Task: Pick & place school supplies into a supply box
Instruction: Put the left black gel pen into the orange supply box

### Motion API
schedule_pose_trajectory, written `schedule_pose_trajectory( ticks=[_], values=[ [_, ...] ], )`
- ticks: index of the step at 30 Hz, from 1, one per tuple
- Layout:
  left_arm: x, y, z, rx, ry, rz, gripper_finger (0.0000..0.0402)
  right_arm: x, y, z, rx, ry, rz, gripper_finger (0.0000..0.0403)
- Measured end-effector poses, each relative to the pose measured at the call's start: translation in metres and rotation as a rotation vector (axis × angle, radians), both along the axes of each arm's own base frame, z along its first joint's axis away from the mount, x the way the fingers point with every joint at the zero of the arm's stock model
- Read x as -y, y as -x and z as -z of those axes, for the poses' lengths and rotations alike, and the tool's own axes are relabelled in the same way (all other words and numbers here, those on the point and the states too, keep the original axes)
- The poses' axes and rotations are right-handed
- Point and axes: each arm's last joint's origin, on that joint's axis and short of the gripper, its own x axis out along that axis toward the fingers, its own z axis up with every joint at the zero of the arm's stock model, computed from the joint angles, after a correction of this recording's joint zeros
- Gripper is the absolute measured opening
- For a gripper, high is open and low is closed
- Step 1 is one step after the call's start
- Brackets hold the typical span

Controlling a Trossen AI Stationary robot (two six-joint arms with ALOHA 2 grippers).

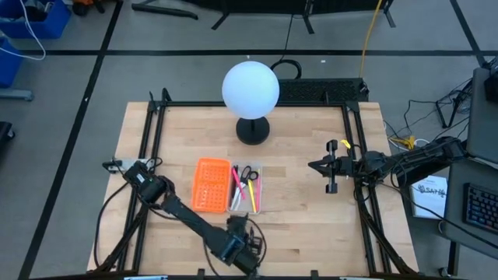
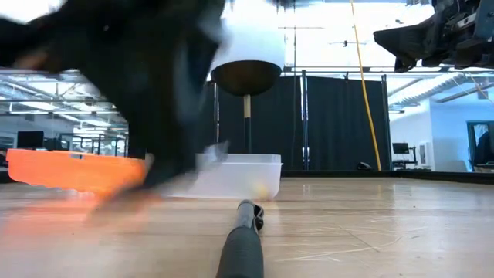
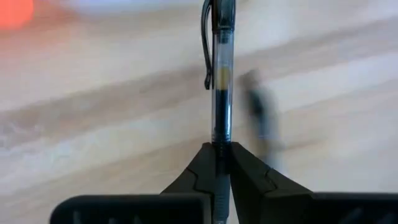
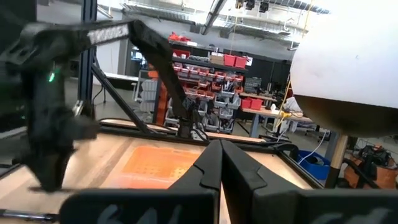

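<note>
The supply box lies mid-table: an orange grid half (image 1: pixel 210 185) joined to a clear tray (image 1: pixel 246 189). The tray holds small scissors (image 1: pixel 247 173) and pink (image 1: pixel 236 183) and yellow (image 1: pixel 253 198) pens. My left gripper (image 1: pixel 247 227) is near the table's near edge, just in front of the tray, shut on a pen (image 3: pixel 222 74) with a clear barrel and black clip. In the low view a dark-gripped pen (image 2: pixel 243 235) lies on the wood before the tray (image 2: pixel 239 174); whether it is the same pen I cannot tell. My right gripper (image 1: pixel 313 165) waits shut, raised at the right. My left gripper (image 3: pixel 221 152) pinches the pen between its two fingers on the clear barrel (image 3: pixel 221 134), below the clip. The pen runs on between the fingers and sticks out ahead of them over the wood. Whether it is lifted clear or lies on the table I cannot tell.
A white globe lamp (image 1: pixel 250 89) on a black foot (image 1: pixel 253 130) stands toward the far edge, behind the box. Black frame rails (image 1: pixel 354 155) run along the table's left and right sides. Bare wood lies between the box and the right arm.
</note>
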Motion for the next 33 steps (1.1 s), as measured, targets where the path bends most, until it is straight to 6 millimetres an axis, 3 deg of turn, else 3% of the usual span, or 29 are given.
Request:
schedule_pose_trajectory(
  ticks=[5,11,18,23,28,33],
  values=[
    [-0.01,0.008,-0.05,0.121,-0.049,0.037,0.0028,0.0,-0.001,0.004,-0.036,-0.002,-0.005,0.0],
    [-0.065,0.014,-0.088,0.0,-0.154,0.011,0.0028,0.0,-0.001,0.004,-0.045,0.002,-0.004,0.0],
    [-0.127,-0.013,-0.079,-0.137,-0.149,0.032,0.0028,0.0,-0.001,0.004,-0.036,-0.009,-0.004,0.0],
    [-0.158,-0.027,-0.067,-0.18,-0.174,0.035,0.0028,0.0,-0.001,0.005,-0.048,-0.01,-0.005,0.0],
    [-0.172,-0.035,-0.051,-0.227,-0.162,-0.011,0.0028,0.0,-0.001,0.006,-0.057,-0.013,-0.005,0.0],
    [-0.17,-0.039,-0.036,-0.255,-0.136,-0.062,0.0028,0.0,-0.001,0.007,-0.072,-0.009,-0.004,0.0]
  ],
)
